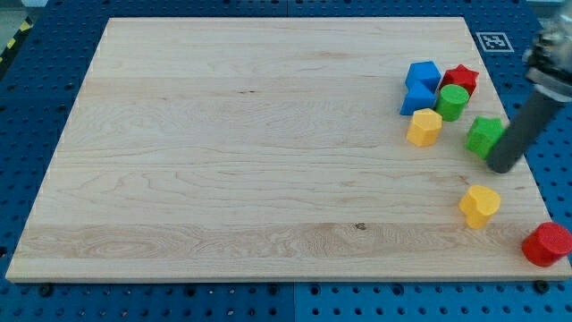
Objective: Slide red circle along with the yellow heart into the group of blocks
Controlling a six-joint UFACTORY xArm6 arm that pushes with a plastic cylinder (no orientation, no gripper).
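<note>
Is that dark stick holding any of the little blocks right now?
Nothing is held. My tip only pushes; it sits just right of the green block, above the yellow heart and red circle.

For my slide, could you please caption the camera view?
My tip beside green block; yellow heart, red circle apart.

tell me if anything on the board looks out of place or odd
The red circle sits at the board's bottom-right edge, partly overhanging it. It and the yellow heart lie apart from the group at the view's top right. My tip is beside the green block.
</note>
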